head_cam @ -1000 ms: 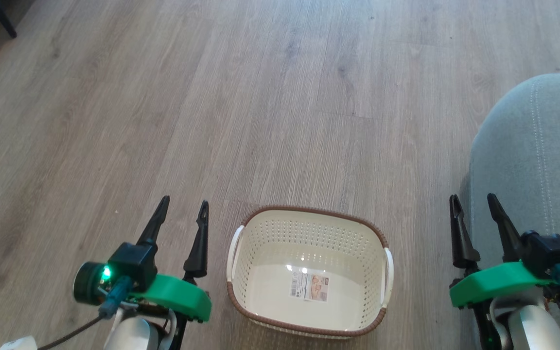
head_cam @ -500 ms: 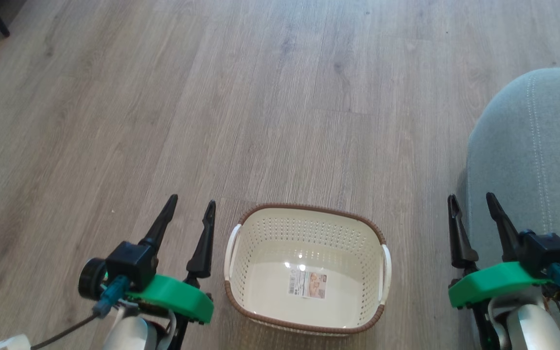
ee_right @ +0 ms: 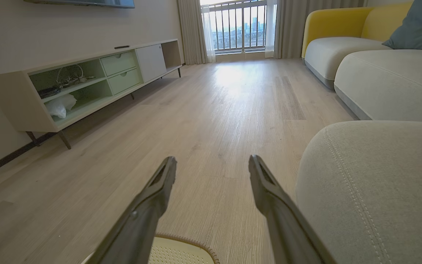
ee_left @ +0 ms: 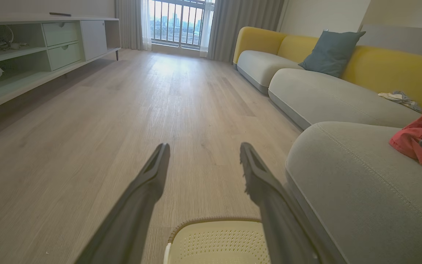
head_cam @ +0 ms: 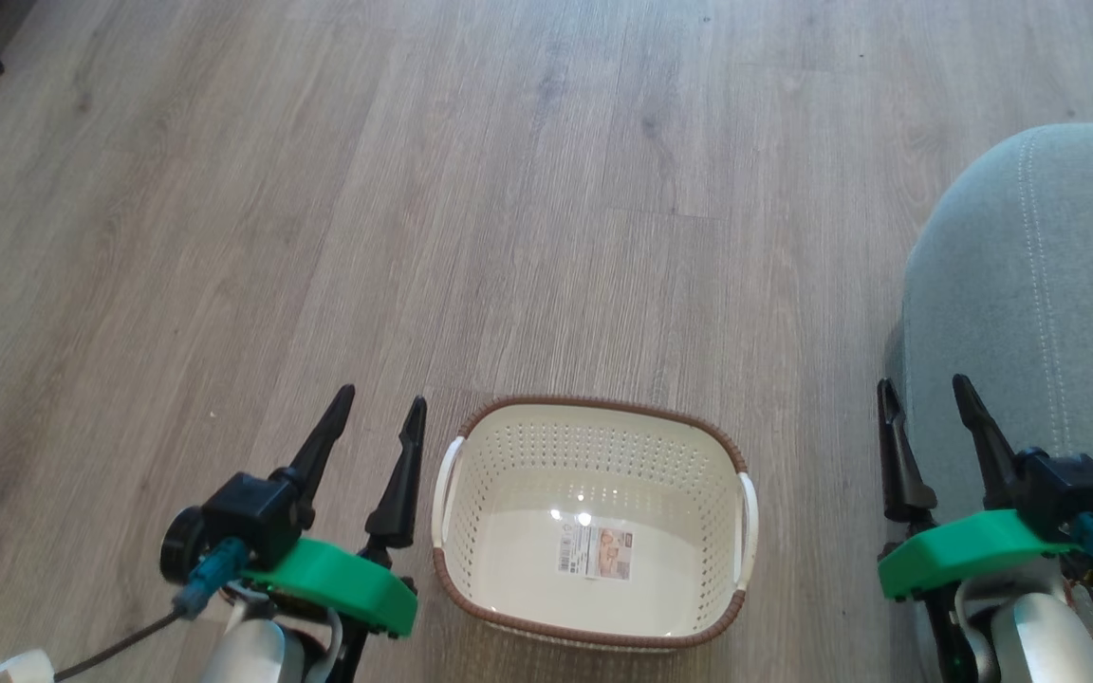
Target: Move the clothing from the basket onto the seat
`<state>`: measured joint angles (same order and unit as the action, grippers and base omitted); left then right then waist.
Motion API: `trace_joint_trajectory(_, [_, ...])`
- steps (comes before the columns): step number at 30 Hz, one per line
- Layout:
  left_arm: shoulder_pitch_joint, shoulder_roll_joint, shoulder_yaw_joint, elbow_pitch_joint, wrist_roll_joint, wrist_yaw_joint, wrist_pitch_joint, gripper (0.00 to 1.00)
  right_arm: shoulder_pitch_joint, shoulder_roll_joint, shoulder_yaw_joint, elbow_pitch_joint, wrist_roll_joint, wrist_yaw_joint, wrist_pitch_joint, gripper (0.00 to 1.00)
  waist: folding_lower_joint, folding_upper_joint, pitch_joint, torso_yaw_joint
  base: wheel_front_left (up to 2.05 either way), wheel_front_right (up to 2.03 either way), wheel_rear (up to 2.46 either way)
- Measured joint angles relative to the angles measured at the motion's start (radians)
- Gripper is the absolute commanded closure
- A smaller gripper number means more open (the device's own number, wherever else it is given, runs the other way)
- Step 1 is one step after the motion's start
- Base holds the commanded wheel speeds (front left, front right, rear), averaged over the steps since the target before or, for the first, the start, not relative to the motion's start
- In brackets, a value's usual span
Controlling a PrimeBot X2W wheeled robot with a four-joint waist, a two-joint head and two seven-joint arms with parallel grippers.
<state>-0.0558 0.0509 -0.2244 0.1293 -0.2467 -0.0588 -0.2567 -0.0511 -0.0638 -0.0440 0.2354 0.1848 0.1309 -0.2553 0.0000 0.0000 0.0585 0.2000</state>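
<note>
1. Right now the left jaws and the right jaws are both spread wide, gripping nothing.
2. Between them I see the basket [head_cam: 594, 446] on the wood floor [head_cam: 414, 190], near the left jaws, with its label [head_cam: 596, 552] showing on the bottom.
3. Red clothing [ee_left: 421, 132] lies bunched on the grey-green seat [head_cam: 1030, 285], which is beside my right jaws.

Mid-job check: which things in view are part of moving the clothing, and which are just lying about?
For the job: the basket, empty on the floor; the red clothing, on the seat.
Lying about: blue-grey cushion, pale crumpled cloth on the sofa, cabinet, white bag on its shelf.
</note>
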Motion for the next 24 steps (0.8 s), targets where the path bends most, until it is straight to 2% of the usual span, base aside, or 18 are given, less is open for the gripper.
trace_joint_trajectory(8, [0.0, 0.0, -0.001, 0.008, -0.007, 0.0, 0.0, 0.0, 0.0, 0.0, -0.003, 0.001, 0.0, 0.0, 0.0, 0.0, 0.0, 0.0, -0.002, -0.003, 0.0, 0.0, 0.0])
trace_joint_trajectory(9, [0.0, 0.0, -0.001, 0.012, -0.007, 0.001, 0.0, 1.0, 0.0, 0.0, -0.004, 0.001, 0.0, 0.0, 0.0, 1.0, 0.0, 0.0, -0.001, -0.003, 0.0, 0.0, 0.0])
trace_joint_trajectory(15, [0.047, 0.0, -0.004, 0.099, -0.015, 0.0, 0.002, 1.0, 0.038, 0.0, -0.002, 0.089, 0.006, 0.0, 0.006, 1.0, 0.0, 0.0, -0.002, -0.005, 0.0, 0.0, 0.0])
trace_joint_trajectory(24, [0.057, 0.005, 0.0, 0.102, -0.12, 0.0, 0.021, 1.0, 0.042, 0.0, -0.005, 0.091, 0.108, 0.0, 0.031, 1.0, 0.0, 0.0, -0.006, -0.02, 0.0, 0.0, 0.0])
